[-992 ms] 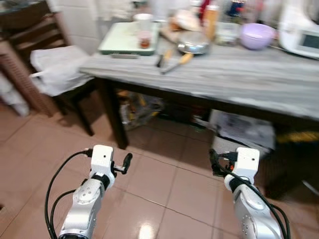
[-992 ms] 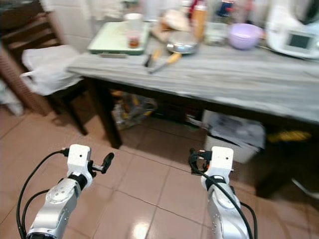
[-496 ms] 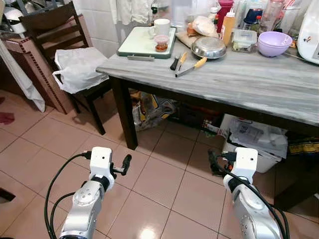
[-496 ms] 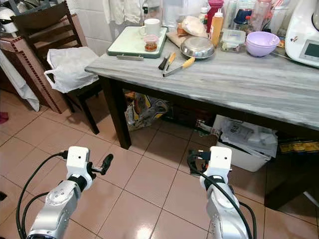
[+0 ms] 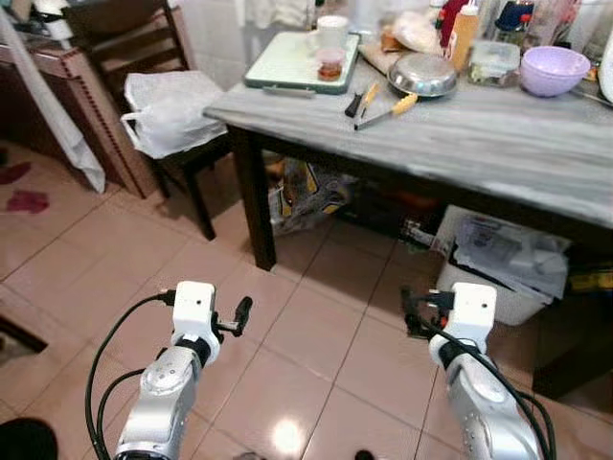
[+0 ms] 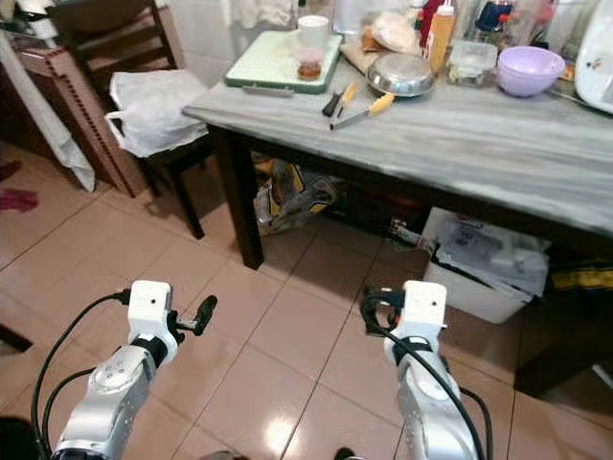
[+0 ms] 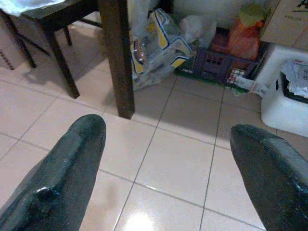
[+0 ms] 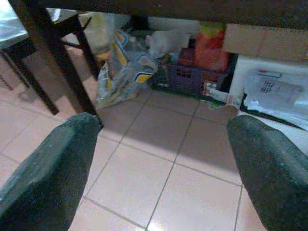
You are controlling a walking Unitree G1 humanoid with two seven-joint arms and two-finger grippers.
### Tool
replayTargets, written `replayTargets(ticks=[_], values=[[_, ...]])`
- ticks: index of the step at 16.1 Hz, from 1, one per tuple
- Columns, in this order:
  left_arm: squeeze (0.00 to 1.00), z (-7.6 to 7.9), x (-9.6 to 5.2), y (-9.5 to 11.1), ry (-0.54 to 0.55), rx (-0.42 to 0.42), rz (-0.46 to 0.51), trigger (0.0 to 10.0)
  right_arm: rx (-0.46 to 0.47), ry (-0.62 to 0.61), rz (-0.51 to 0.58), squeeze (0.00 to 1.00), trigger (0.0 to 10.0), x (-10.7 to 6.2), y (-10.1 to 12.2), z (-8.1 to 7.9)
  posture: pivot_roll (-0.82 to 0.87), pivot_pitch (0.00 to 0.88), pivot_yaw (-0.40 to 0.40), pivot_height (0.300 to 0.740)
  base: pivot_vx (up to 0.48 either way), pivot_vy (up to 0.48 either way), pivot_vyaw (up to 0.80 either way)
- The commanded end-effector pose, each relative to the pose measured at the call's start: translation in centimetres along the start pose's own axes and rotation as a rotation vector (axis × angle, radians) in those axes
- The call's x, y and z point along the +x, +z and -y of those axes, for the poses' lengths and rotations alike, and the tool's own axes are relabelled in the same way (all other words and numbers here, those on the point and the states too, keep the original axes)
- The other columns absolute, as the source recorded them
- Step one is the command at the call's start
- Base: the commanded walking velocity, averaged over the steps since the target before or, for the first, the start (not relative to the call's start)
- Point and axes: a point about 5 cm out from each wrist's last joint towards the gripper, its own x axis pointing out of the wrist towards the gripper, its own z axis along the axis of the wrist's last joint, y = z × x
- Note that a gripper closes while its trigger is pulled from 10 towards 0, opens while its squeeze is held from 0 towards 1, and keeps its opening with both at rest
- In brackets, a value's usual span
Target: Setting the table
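Ahead at 12 o'clock stands the grey counter point(image 5: 498, 144), and nothing on it looks laid out for a meal yet. Toward its 11 o'clock end a green tray point(image 5: 292, 62) carries a white mug point(image 5: 332, 31) and a small jar point(image 5: 329, 65). Just beside the tray, toward 12 o'clock, lie a knife point(image 5: 385, 108) and a smaller dark-handled tool, with a steel bowl point(image 5: 422, 74) behind them. Farther toward 1 o'clock are a clear lidded box point(image 5: 495, 59) and a purple bowl point(image 5: 551, 70), with bottles along the back. These things sit crowded at the far edge, while the near stretch of the counter has nothing on it.

Both arms are held low over the tiled floor point(image 5: 316, 355), well short of the counter. The left gripper point(image 7: 166, 159) has its jaws spread wide with nothing between them, pointing at the counter leg point(image 7: 117, 57) and the bags stowed underneath. The right gripper point(image 8: 161, 163) is likewise spread wide and empty, facing the same clutter below. At 10 o'clock a chair point(image 5: 144, 57) holds a white plastic bag point(image 5: 172, 110).

By my judgement the task has barely begun: no dish or cutlery is in hand, and the whole approach, picking and placing are left to do.
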Motion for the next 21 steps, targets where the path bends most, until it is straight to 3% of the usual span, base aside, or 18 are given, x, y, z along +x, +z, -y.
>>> replayTargets(ticks=[1,7,12,19,21], values=[[0.0,-0.2,0.0,0.0,0.007,-0.001,-0.005,10.0,0.002,-0.01,-0.004,0.0,10.0,-0.1,-0.1,0.2,-0.02,0.067,0.05,0.74,-0.307,0.0,0.0],[0.0,-0.3,0.0,0.0,0.01,0.012,-0.011,10.0,0.002,-0.014,-0.003,0.0,10.0,-0.1,-0.1,0.3,-0.03,0.069,0.052,0.74,-0.288,0.0,0.0],[0.0,-0.6,-0.2,0.3,0.01,0.038,0.011,10.0,0.004,-0.018,-0.007,0.0,10.0,-0.1,-0.2,0.2,-0.02,0.069,0.055,0.74,0.0,0.0,0.0],[0.0,-0.1,0.0,1.0,-0.033,0.043,0.045,10.0,-0.003,-0.013,0.003,0.0,10.0,0.3,0.0,0.0,-0.01,0.054,0.051,0.74,0.0,0.0,-0.63],[0.0,-0.1,-0.1,2.1,-0.026,0.002,0.105,10.0,-0.062,-0.003,0.052,0.0,10.0,0.2,0.9,0.0,-0.01,0.062,0.043,0.74,0.0,0.0,0.0]])
